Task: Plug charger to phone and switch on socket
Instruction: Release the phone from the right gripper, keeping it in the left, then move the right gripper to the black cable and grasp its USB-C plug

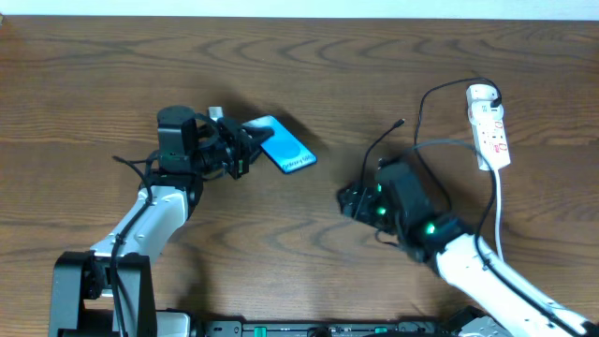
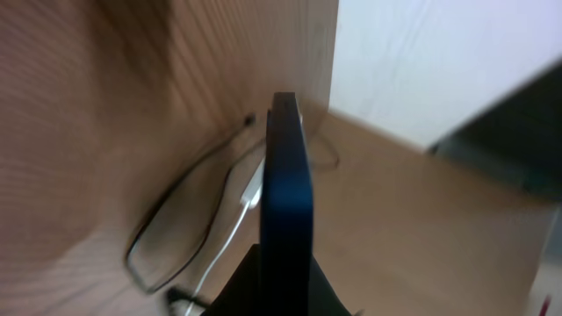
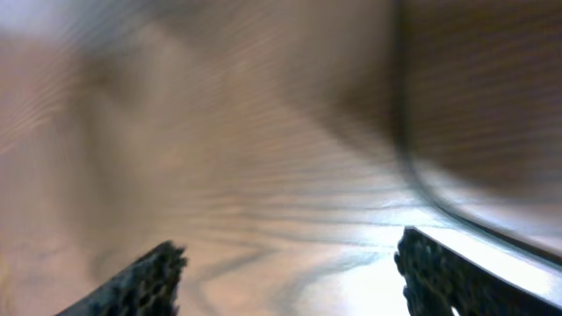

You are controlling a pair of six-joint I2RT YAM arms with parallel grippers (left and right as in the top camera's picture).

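My left gripper [image 1: 245, 150] is shut on the phone [image 1: 285, 148], a slim handset with a cyan-blue screen, held at its left end. In the left wrist view the phone [image 2: 286, 193] shows edge-on between the fingers [image 2: 283, 294]. The charger, a thin black cable [image 1: 423, 117], loops from the socket to a plug tip [image 1: 401, 123] lying free on the table. It also shows blurred in the left wrist view [image 2: 189, 197]. The socket [image 1: 489, 126] is a white power strip at the far right. My right gripper [image 1: 348, 201] is open and empty, its fingers [image 3: 290, 272] spread over bare wood.
The socket's white cord [image 1: 496, 211] runs down the right side toward the front edge, close to my right arm [image 1: 468, 257]. A pale wall [image 2: 421, 61] stands beyond the table's far edge.
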